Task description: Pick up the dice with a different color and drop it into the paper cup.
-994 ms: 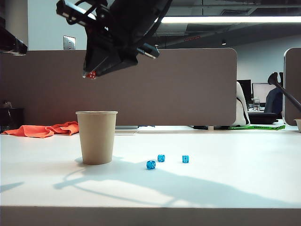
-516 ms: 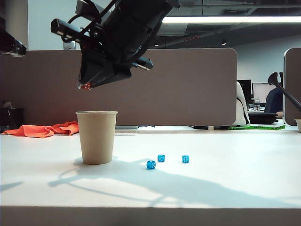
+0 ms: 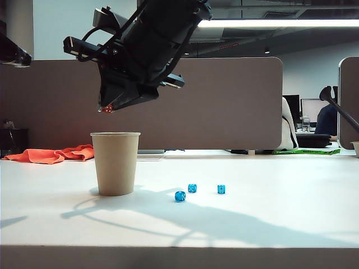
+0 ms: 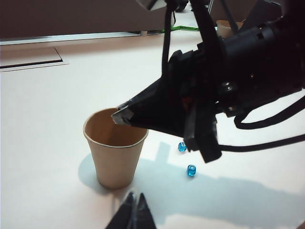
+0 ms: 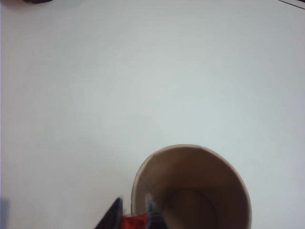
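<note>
The white table (image 3: 269, 218) extends across the foreground under bright light, with dark shadows cast on its surface. A grey-brown partition panel (image 3: 235, 101) stands along its far edge. An orange cloth (image 3: 53, 154) lies at the far left of the table. A fluorescent ceiling light (image 3: 280, 23) runs overhead. Beyond the partition, on the right, a monitor (image 3: 312, 109) and a white office chair (image 3: 289, 131) are visible against a pale wall.

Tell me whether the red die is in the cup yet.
Not yet. The red die sits pinched in the right gripper above the cup, whose inside shows empty in the right wrist view.
</note>
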Controlling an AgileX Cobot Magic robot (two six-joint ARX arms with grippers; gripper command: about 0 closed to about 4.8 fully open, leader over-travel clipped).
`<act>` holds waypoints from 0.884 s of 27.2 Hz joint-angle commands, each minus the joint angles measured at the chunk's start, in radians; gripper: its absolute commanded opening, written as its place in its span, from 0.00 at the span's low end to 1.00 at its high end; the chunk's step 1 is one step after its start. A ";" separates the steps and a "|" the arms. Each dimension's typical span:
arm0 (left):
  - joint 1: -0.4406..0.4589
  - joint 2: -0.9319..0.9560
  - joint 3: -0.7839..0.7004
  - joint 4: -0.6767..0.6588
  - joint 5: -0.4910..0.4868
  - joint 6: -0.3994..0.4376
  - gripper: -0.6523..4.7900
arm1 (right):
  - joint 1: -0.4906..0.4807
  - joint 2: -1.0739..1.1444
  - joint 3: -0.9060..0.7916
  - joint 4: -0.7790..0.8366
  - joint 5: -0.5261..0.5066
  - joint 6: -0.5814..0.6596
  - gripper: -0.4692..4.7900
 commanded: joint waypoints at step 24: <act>0.002 0.000 0.006 0.027 -0.098 0.004 0.11 | 0.000 -0.045 0.003 0.175 0.036 -0.150 0.09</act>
